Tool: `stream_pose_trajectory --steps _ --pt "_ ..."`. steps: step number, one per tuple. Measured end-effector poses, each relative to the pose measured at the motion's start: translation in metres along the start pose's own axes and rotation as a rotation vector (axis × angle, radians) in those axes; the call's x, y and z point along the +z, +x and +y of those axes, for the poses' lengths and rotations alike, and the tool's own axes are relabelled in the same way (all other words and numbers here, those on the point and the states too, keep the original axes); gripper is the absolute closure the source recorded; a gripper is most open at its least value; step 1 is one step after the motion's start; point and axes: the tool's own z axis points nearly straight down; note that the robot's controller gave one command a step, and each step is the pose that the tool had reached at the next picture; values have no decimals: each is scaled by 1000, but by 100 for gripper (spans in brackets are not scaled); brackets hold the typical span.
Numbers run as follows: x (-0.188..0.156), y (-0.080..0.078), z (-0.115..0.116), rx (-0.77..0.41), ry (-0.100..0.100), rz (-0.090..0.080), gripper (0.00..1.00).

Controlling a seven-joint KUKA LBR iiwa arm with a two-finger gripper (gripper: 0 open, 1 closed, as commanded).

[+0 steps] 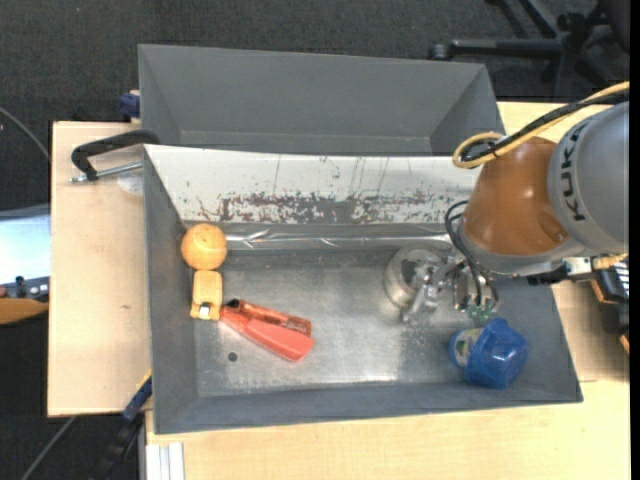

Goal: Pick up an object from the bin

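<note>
My gripper (447, 288) hangs low over the right half of the bin floor, under the arm's orange cover. Just below and to its right lies a blue cup-like thing (492, 354) in the bin's front right corner, apart from the gripper. Nothing shows held in the gripper. A red flat tool with a black tip (268, 330) lies on the floor well to the left of the gripper.
An orange ball (204, 246) rests against the bin's left wall, with a small yellow block (206, 295) right below it. The arm and its cables come in over the bin's right rim.
</note>
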Motion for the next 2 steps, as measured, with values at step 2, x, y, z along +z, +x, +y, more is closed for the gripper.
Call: stream_pose_trajectory --steps 2 --pt "-37 -12 -24 -8 1 -1 100"
